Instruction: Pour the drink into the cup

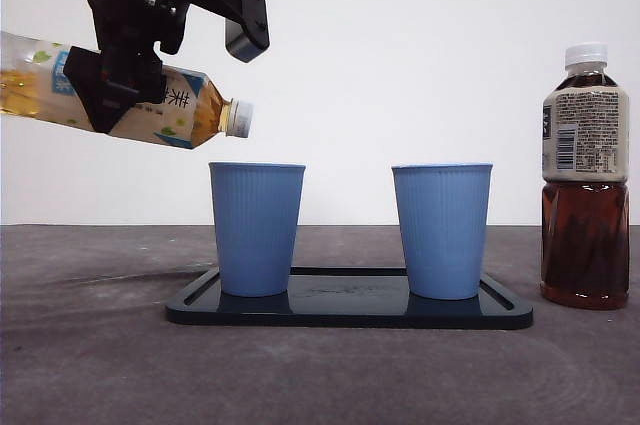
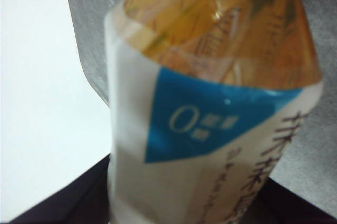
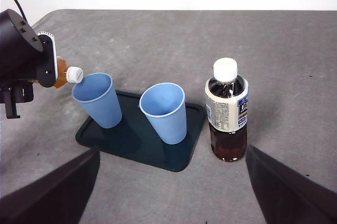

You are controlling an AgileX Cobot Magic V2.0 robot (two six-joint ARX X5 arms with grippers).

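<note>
The left gripper (image 1: 118, 85) is clamped across the middle of the tea bottle (image 1: 150, 95), its black jaws biting on the label, and it holds the bottle high and nearly on its side, neck dipping a little toward the left cup (image 1: 256, 228); the white cap (image 1: 238, 118) is on, and it hangs just above and slightly outside that cup's near rim. In the left wrist view the bottle (image 2: 210, 118) fills almost everything, blurred, with the amber tea gathered at the shoulder. The right gripper (image 3: 174, 203) waits well back from the work with its jaws spread wide and nothing between them.

Both blue cups stand upright on the dark tray (image 1: 350, 310), the right cup (image 1: 441, 230) well apart from the left one; a second, darker bottle (image 1: 585, 180) stands on the table just beyond the tray's far end, untouched.

As for handling, the bottle looks like thin plastic (likely to give a little under the jaws), fairly light with the tea sloshing toward the neck as it tips, and the glossy label could slip; a grip around the middle, where it is now, seems the soundest place, leaving the neck free. The cups are light and would topple easily if nudged; the pouring motion itself looks already begun, though the cap is in place.
</note>
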